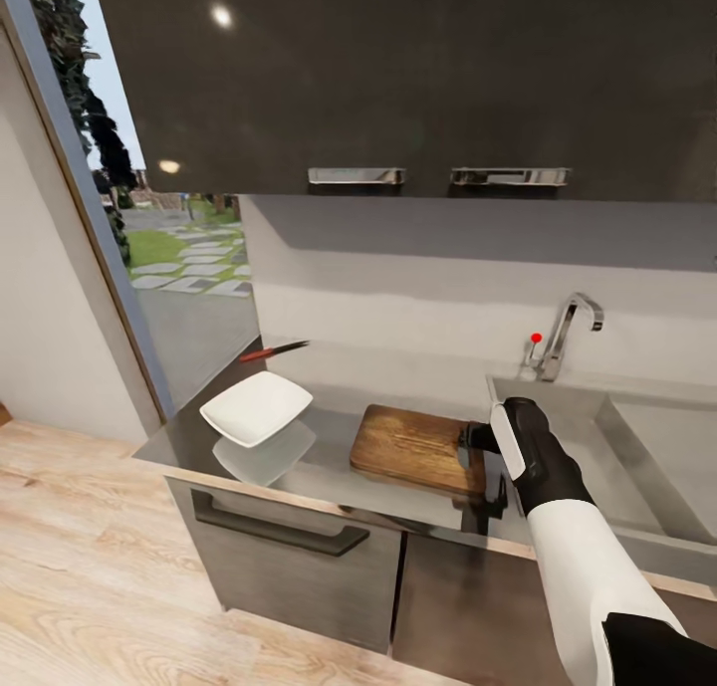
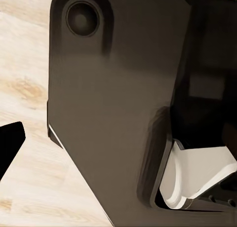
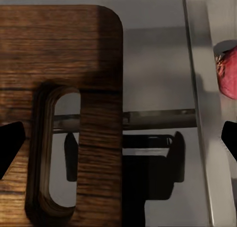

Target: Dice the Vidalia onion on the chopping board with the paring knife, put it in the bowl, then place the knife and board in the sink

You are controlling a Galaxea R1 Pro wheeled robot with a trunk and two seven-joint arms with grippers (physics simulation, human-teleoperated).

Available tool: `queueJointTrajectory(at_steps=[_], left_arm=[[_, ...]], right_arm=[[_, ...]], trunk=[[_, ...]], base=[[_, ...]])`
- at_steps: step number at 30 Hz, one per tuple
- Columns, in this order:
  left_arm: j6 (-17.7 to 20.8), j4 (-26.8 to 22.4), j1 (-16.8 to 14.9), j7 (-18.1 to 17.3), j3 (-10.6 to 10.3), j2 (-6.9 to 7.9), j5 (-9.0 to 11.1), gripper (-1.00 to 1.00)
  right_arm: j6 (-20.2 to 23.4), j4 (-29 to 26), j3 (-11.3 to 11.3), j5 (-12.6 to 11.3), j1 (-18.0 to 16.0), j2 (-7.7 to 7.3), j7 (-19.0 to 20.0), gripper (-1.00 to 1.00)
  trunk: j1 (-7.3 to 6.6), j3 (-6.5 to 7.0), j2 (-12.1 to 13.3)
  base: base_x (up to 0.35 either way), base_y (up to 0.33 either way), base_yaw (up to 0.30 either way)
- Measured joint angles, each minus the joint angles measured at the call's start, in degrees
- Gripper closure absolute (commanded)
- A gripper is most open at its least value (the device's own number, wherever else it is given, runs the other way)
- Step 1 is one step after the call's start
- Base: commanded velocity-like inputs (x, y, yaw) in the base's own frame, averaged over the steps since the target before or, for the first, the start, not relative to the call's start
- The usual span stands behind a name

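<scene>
R arm (image 1: 588,567): white shell w/ black wrist, black elbow joint, black gripper (image 1: 476,437).

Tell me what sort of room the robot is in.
A home kitchen, most likely: a steel sink with a chrome tap, a grey countertop carrying a chopping board and bowl, and dark wall cabinets above.

the onion (image 3: 228,71) is cut off by the right wrist view's edge. the right arm hides the chopping board's (image 1: 418,447) slot end in the head view.
</scene>
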Motion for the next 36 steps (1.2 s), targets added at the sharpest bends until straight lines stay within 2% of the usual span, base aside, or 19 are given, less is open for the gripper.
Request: queueJointTrajectory(at_steps=[15, 16, 18, 19, 20, 25, 27, 29, 31, 34, 36], left_arm=[[-0.01, 0.0, 0.0, -0.01, 0.0, 0.04, 0.0, -1.0], [-0.01, 0.0, 0.0, -0.01, 0.0, 0.04, 0.0, -1.0], [-0.01, 0.0, 0.0, -0.01, 0.0, 0.04, 0.0, -1.0], [0.0, 0.0, 0.0, -0.01, 0.0, 0.04, 0.0, -1.0], [0.01, 0.0, 0.0, -0.01, 0.01, 0.04, 0.0, -1.0], [0.02, -0.01, 0.0, -0.01, 0.03, 0.07, 0.0, -1.0], [0.02, -0.01, 0.0, -0.01, 0.03, 0.11, 0.0, -1.0], [0.01, -0.01, 0.01, -0.01, 0.03, 0.12, 0.0, -1.0], [0.01, -0.02, 0.01, -0.01, 0.03, 0.12, 0.0, -1.0], [0.0, -0.02, 0.01, -0.01, 0.03, 0.13, 0.0, -1.0], [-0.03, -0.01, 0.01, -0.01, 0.02, 0.13, 0.0, -1.0]], right_arm=[[-0.72, -0.34, 0.45, -0.08, 0.0, 0.01, 1.11, -1.0], [-2.35, -0.36, 0.56, -0.1, 0.11, -0.04, 3.73, -1.0], [-4.4, -0.39, 0.6, 0.04, 0.17, -0.1, 6.21, -1.0], [-6.92, -0.42, 0.64, 0.23, 0.36, -0.26, 8.77, -1.0], [-9.76, -0.43, 0.68, 0.61, 0.64, -0.4, 11.11, -1.0], [-18.9, -0.52, 0.78, 3.61, 1.95, -0.97, 17.37, -1.0], [-24.05, -1.4, 0.83, 6.84, 3.45, -1.49, 23.06, -1.0], [-26.86, -2.31, 0.74, 8.54, 4.67, -2.01, 27.87, -1.0], [-30.21, -4.65, 0.38, 10.23, 6.2, -3.7, 37.38, -1.0], [-30.91, -5.52, -0.72, 10.6, 6.62, -5.42, 40.51, -1.0], [-30.97, -5.79, -1.27, 10.65, 6.68, -5.85, 41.04, -1.0]], trunk=[[0.0, 1.39, 0.0], [0.0, 1.44, 0.0], [0.0, 1.5, 0.0], [0.0, 1.51, 0.0], [0.0, 1.52, 0.0], [0.0, 1.53, 0.01], [0.0, 1.53, 0.01], [0.0, 1.53, 0.01], [0.0, 1.53, 0.01], [0.0, 1.53, 0.01], [0.0, 1.53, 0.01]], base=[[0.0, 0.0, 0.0], [0.0, 0.005, 0.0], [0.0, 0.034, 0.0], [0.0, 0.116, 0.0], [0.0, 0.183, 0.0], [0.0, 0.273, 0.0], [0.0, 0.313, 0.0], [0.0, 0.318, 0.0], [0.0, 0.321, 0.0], [0.0, 0.321, 0.0], [0.0, 0.246, 0.0]])
